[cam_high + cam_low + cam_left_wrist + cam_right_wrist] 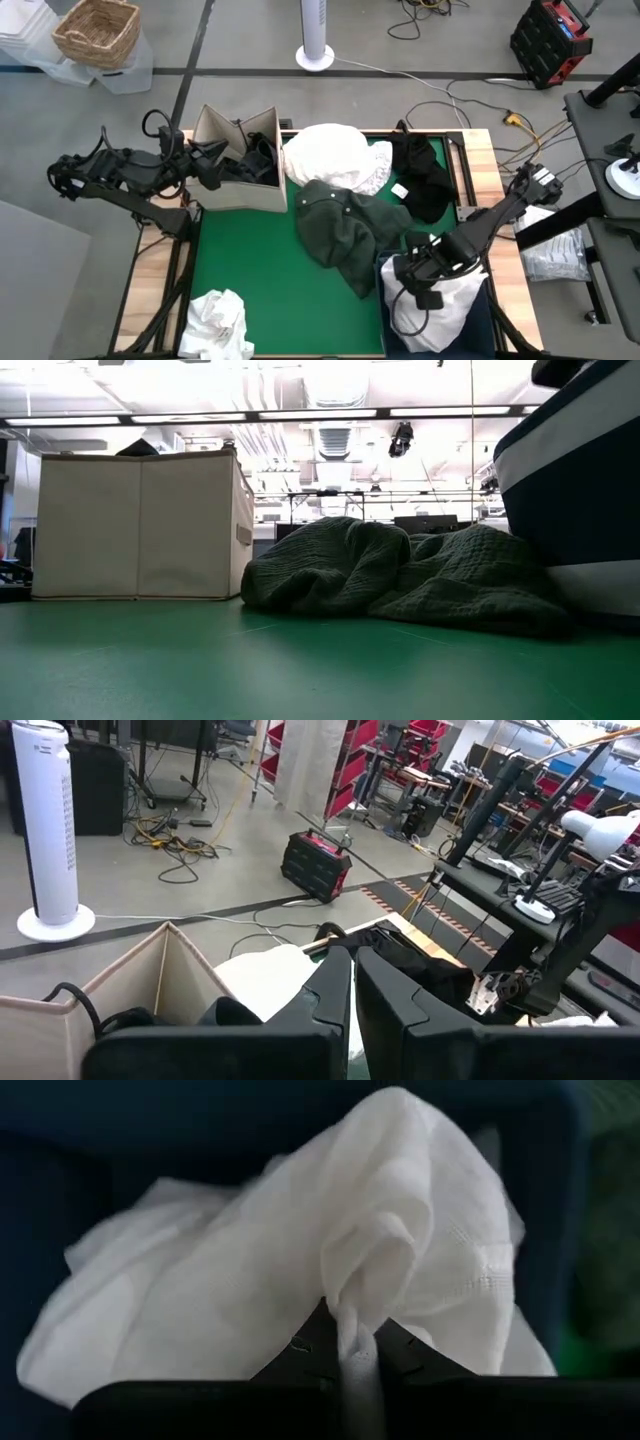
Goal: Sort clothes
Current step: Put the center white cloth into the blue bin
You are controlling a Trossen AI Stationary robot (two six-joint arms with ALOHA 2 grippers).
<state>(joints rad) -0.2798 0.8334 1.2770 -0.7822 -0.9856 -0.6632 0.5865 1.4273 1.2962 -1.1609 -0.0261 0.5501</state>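
Observation:
My right gripper [408, 272] is over the navy bin [487, 312] at the near right, shut on a white garment [445, 300] that fills the bin. My left gripper [215, 160] is shut with nothing in it, level above the beige box [240, 190] at the far left, which holds black clothes [258, 158]. On the green mat lie a white garment [335, 155], a dark green one [345, 225], a black one [425, 175] and a crumpled white one [215, 320]. My right gripper pinches a bunched fold of the white garment [365, 1270] between its two fingers [300, 1345]. It comes from above, pointing steeply down. The cloth spreads slack below the fingers, inside the navy bin [60, 1170].
The box [135, 525] stands left of the dark green heap [400, 575]; the bin's wall [580, 490] rises at the right. Bare green mat [270, 270] lies at the near middle. Beyond the table are a white tower fan [315, 35], cables and a wicker basket [97, 32].

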